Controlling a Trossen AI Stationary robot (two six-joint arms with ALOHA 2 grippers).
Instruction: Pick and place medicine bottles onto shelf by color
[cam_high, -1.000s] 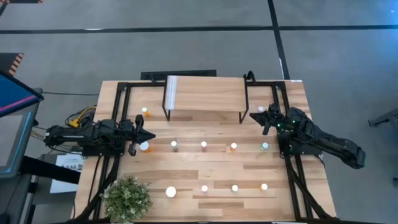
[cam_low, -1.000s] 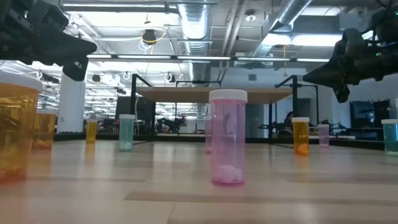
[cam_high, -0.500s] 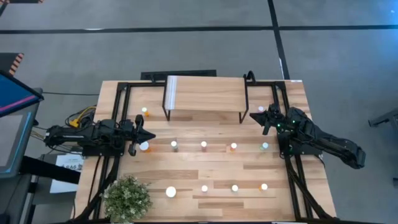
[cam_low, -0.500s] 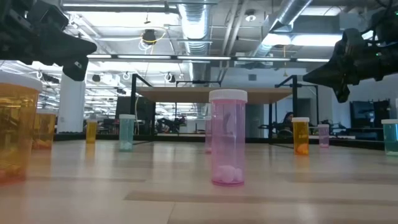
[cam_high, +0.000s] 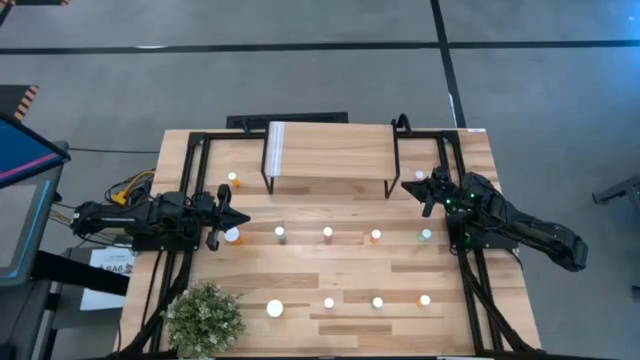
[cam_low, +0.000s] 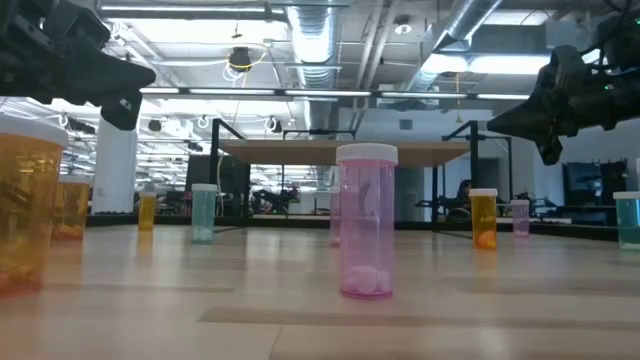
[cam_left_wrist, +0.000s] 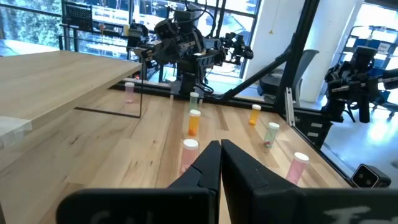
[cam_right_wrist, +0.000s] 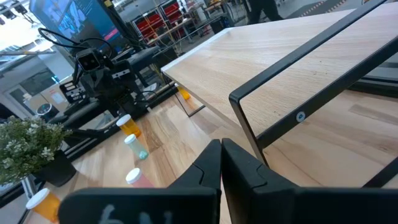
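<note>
Small white-capped medicine bottles stand upright on the wooden table. One row (cam_high: 328, 234) crosses the middle and another (cam_high: 377, 301) runs near the front edge. A pink one (cam_low: 366, 220) is closest in the low view, and a big orange one (cam_low: 25, 215) is at its left. The shelf (cam_high: 335, 150) stands at the far middle on thin black legs, with a pale strip (cam_high: 277, 148) at its left end. My left gripper (cam_high: 243, 217) hovers shut at the left, beside a bottle (cam_high: 232, 235). My right gripper (cam_high: 406, 184) hovers shut at the right, near the shelf's right end.
A potted plant (cam_high: 205, 318) sits at the table's near left corner. Black frame rails (cam_high: 190, 160) run along both sides of the table. Single bottles stand by the shelf's left leg (cam_high: 232, 179) and right leg (cam_high: 420, 176).
</note>
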